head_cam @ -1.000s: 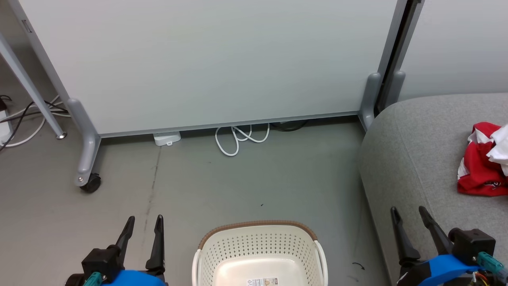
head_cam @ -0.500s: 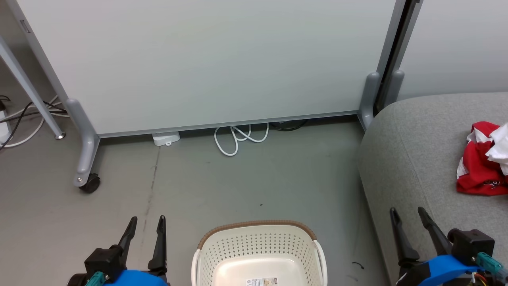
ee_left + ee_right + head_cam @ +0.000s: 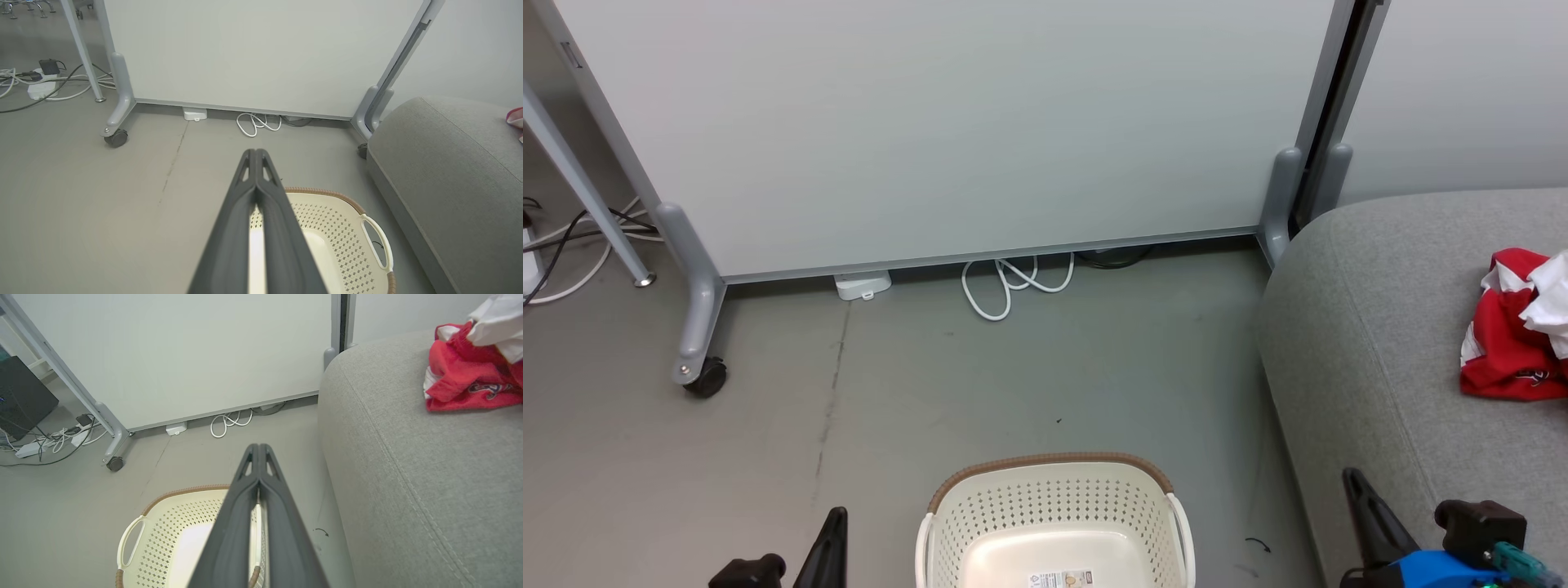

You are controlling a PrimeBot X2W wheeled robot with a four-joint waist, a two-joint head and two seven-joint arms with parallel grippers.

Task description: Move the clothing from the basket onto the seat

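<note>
The left tool [image 3: 255, 155] is clenched, its two dark fingers pressed together on nothing. It hangs low over the floor [image 3: 768, 441] just left of the laundry basket [image 3: 1054, 498], pointing forward and slightly down. The basket stands on the floor between the two arms. What shows of its pale bottom is bare but for a paper label [image 3: 1062, 581], though its near part is cut off or hidden behind the fingers. The right tool [image 3: 258, 449] is likewise clenched and empty, held low by the rounded near corner of the grey couch [image 3: 1380, 327] and aimed the same way. The clothing [image 3: 1503, 359] lies in a crumpled red-and-white heap on the couch cushion, well apart from both tools, so the move is not yet done. The fabric should be light, limp and unbreakable, drooping and trailing when lifted. A raised fold at the top of the heap looks the best place to pinch, taken deep enough that thin cloth does not slip free.
</note>
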